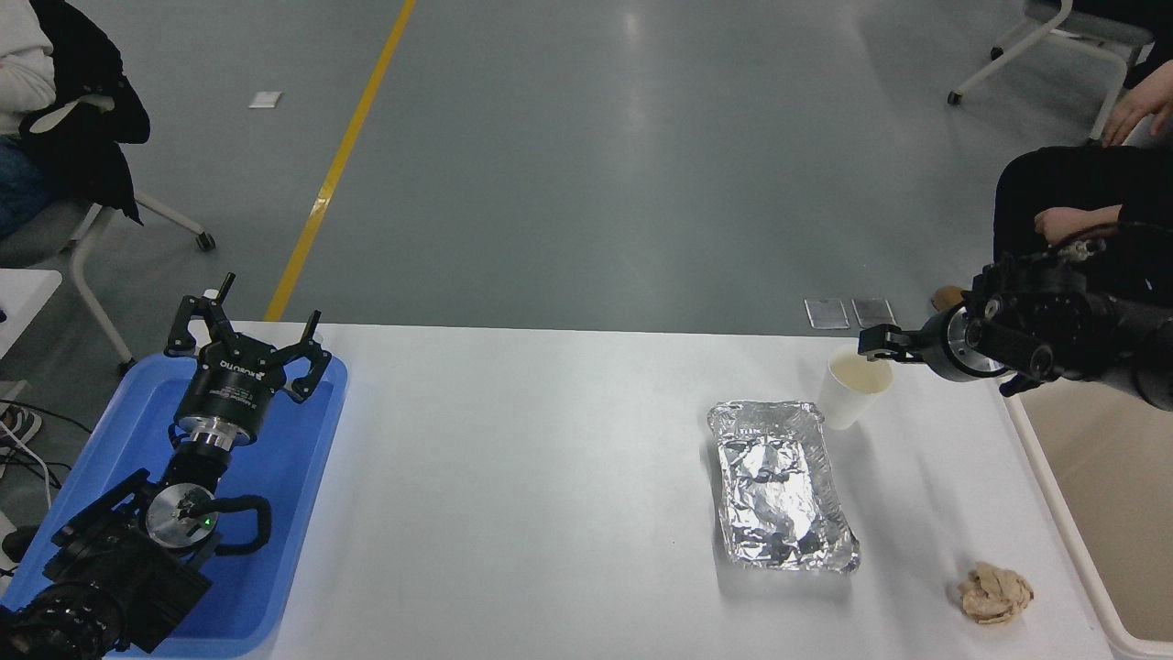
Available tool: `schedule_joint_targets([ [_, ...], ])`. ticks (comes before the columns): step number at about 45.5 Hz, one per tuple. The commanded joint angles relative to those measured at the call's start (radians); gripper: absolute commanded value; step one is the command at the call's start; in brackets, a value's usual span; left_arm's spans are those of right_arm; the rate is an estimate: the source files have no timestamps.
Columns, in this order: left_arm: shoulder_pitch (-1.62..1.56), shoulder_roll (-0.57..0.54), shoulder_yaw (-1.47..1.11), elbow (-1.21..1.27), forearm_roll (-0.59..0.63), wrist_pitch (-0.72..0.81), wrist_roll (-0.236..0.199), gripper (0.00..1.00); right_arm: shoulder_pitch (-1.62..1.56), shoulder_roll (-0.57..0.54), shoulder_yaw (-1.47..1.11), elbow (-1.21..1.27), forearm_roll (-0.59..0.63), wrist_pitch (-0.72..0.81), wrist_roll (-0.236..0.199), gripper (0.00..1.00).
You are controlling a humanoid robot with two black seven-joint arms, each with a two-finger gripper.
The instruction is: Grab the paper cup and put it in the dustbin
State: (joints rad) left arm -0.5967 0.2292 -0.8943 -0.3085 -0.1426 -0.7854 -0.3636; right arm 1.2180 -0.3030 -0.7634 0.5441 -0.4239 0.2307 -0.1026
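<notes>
The paper cup (851,390) stands upright on the white table, touching the far right corner of a foil tray; it is white with a cream inside. My right gripper (875,347) comes in low from the right edge and hovers above the cup's far right rim, seen side-on. The cream dustbin (1123,513) fills the lower right edge, partly behind my right arm. At the lower left, my left gripper (247,316) is parked open over a blue tray.
A crinkled silver foil tray (781,490) lies right of the table's centre. A crumpled brown paper ball (994,593) rests near the front right. The blue tray (284,513) is at the left edge. People sit beyond the table at both top corners, one's hand (1063,222) near my right arm.
</notes>
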Motion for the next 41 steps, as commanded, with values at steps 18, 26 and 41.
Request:
schedule_joint_targets([
  [18,0.0,-0.001,0.0,0.0,0.0,0.0,0.0,1.0,-0.1,0.038,0.0,-0.039,0.002,-0.154,0.003,0.87],
  [26,0.0,-0.001,0.0,0.0,0.0,0.0,0.0,1.0,-0.101,0.039,0.0,-0.039,0.004,-0.162,0.011,0.47],
  [41,0.0,-0.001,0.0,-0.001,0.0,0.0,0.0,1.0,-0.094,0.047,0.009,0.008,0.004,-0.142,0.017,0.0],
])
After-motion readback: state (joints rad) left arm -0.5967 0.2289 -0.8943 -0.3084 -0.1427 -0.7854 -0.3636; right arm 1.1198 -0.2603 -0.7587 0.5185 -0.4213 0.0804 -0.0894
